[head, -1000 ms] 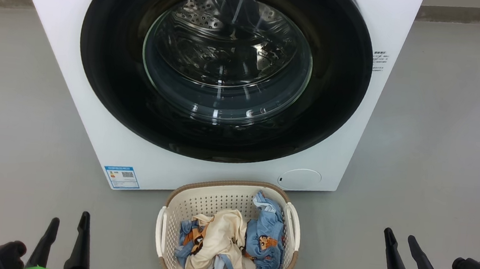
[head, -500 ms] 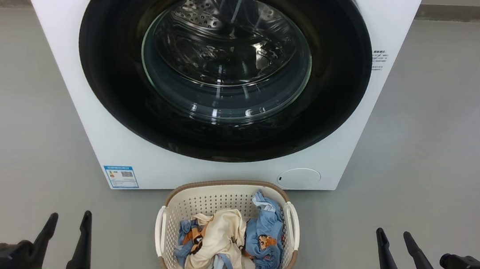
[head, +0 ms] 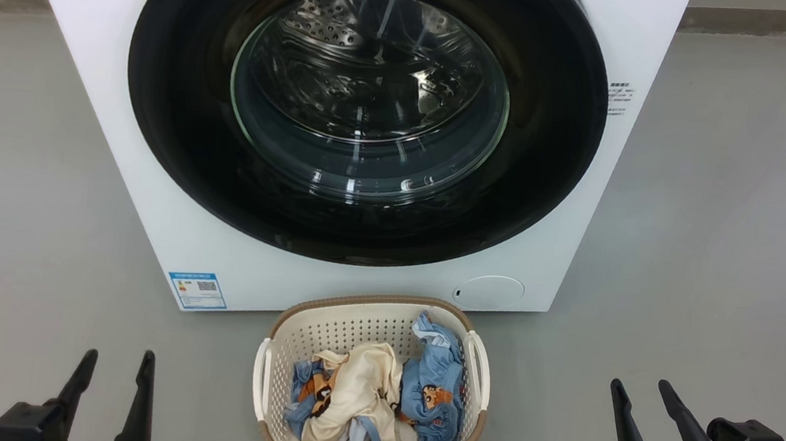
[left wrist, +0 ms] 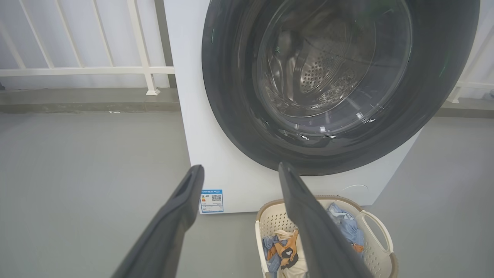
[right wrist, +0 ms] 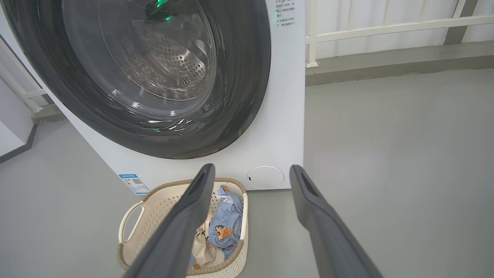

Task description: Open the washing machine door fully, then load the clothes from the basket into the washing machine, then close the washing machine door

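Note:
The white washing machine (head: 149, 173) stands ahead of me with its glossy black round door (head: 177, 117) closed; the steel drum shows through the glass bowl (head: 370, 94). On the floor in front sits the cream basket (head: 292, 341) holding the clothes (head: 360, 392), a cream-yellow piece beside light blue bear-print ones. My left gripper (head: 117, 359) is open at the lower left, well left of the basket. At the lower right my right gripper (head: 638, 389) is open, apart from the basket. Both wrist views look at the door (left wrist: 231, 116) (right wrist: 239, 96) and the basket (left wrist: 380, 235) (right wrist: 154, 200).
Grey floor surrounds the machine on both sides. A white railing (left wrist: 142, 69) (right wrist: 386, 29) on a low curb runs behind the machine. A round flap (head: 489, 290) and a blue label (head: 196, 290) sit low on the machine's front.
Both grippers have stayed at about the same height in the head view, the right one drifting slightly left. The door, basket and clothes have not moved.

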